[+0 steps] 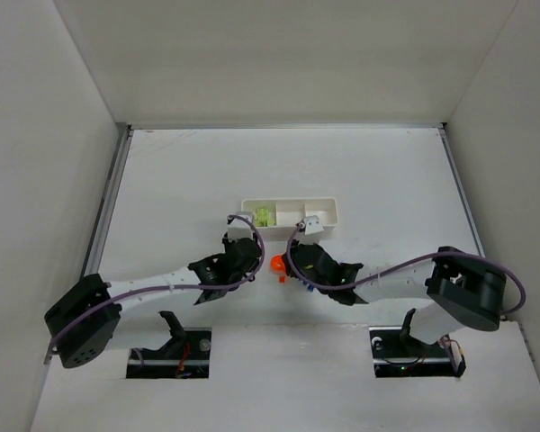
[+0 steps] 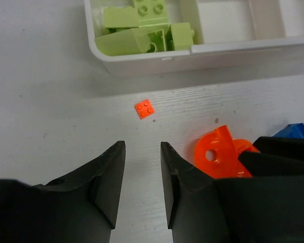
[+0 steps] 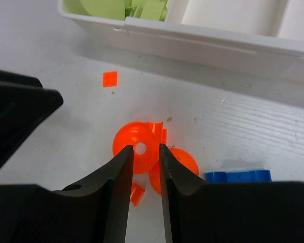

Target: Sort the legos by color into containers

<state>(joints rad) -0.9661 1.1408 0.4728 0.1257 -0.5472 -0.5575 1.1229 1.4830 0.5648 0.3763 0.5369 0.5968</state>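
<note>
Though near tray (image 2: 152,63), orange legos (image 2: 216,161) outside.

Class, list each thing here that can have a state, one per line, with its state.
tray: left compartment in use, other two show no bricks
green legos: in the tray's left compartment
small orange plate: loose on the table
orange round pieces: on the table, unsorted
blue brick: on the table, unsorted
left gripper: open, empty
right gripper: jaws narrow over the orange round pieces, grip unclear
</note>
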